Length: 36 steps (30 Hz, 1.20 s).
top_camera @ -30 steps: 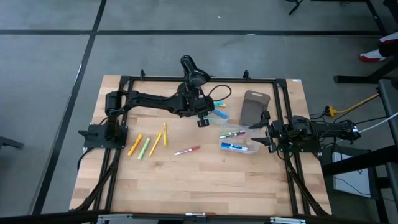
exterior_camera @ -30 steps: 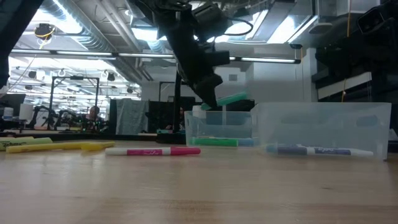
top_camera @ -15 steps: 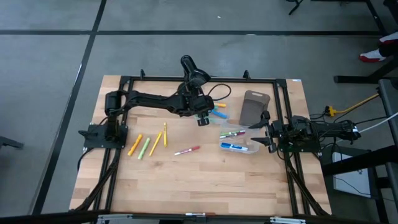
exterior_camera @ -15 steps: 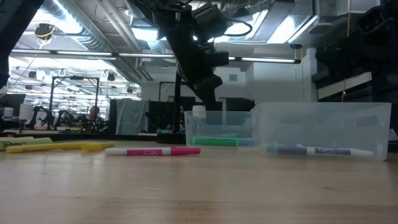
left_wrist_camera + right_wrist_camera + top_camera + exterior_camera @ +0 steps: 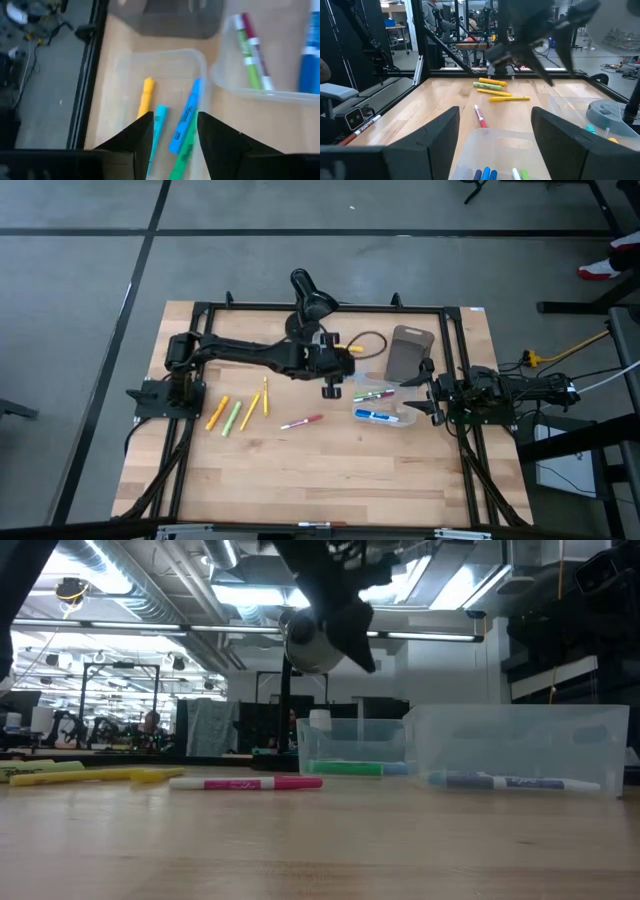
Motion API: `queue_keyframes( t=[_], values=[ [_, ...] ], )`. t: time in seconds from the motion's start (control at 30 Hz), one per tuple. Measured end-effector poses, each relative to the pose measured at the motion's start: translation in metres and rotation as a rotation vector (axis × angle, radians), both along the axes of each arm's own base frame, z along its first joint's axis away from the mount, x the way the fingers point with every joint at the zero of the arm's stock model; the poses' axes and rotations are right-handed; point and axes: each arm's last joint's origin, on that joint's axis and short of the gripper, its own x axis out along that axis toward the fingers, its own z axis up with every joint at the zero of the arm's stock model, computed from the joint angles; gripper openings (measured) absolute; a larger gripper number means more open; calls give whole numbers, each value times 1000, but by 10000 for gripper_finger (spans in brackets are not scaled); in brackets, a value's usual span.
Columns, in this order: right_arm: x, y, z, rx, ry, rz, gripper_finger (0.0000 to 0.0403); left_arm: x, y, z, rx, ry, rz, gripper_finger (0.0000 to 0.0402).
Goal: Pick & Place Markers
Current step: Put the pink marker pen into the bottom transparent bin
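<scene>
On the wooden worktop (image 5: 300, 470) two clear bins are seen: a rear bin (image 5: 165, 90) beneath the left hand (image 5: 329, 388) and a front bin (image 5: 380, 418) close to the right hand (image 5: 428, 396). The left hand is held above the worktop at the rear bin's near side, fingers (image 5: 137, 135) parted and nothing between them. The right hand is parked at the worktop's right edge, fingers spread, likewise holding nothing.

Markers already binned: yellow, light blue, blue and green sticks (image 5: 186, 125) lie in the rear bin, long axes roughly parallel. Markers left loose: the pink marker (image 5: 300, 422) lies flat near the centre, long axis slanted, one end toward the bins; orange, green and yellow markers (image 5: 238, 413) lie in a fan on the left side, each pointing roughly front to back.

Judgement: a release appears completed; the next pick is probably the pink marker. The hand is best turned so the fingers close across the stick's short width, at mid-length, and lowered squarely.
</scene>
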Motion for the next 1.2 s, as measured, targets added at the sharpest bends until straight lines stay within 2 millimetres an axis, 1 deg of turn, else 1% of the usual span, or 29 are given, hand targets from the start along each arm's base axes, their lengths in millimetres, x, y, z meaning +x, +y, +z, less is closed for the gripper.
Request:
queue_keyframes(
  t=[0.2,0.3,0.47,0.63,0.73,0.9,1.0,1.1,1.2],
  values=[
    [0,0,0,0,0,0,244,-2,-31,4,23,61,-101,146],
    [0,0,0,0,0,0,244,-6,-41,1,14,103,-122,148],
    [0,0,0,0,0,0,244,-14,-54,-3,-37,154,-79,141],
    [0,0,0,0,0,0,244,-22,-66,-8,-99,182,4,134],
    [0,0,0,0,0,0,244,-28,-75,-20,-127,201,43,131],
    [0,0,0,0,0,0,244,-44,-96,-41,-176,236,108,130],
    [0,0,0,0,0,0,244,-55,-107,-56,-210,250,176,129],
    [0,0,0,0,0,0,244,-65,-113,-70,-229,262,248,130],
    [0,0,0,0,0,0,244,-71,-117,-80,-238,258,289,131]
  ],
)
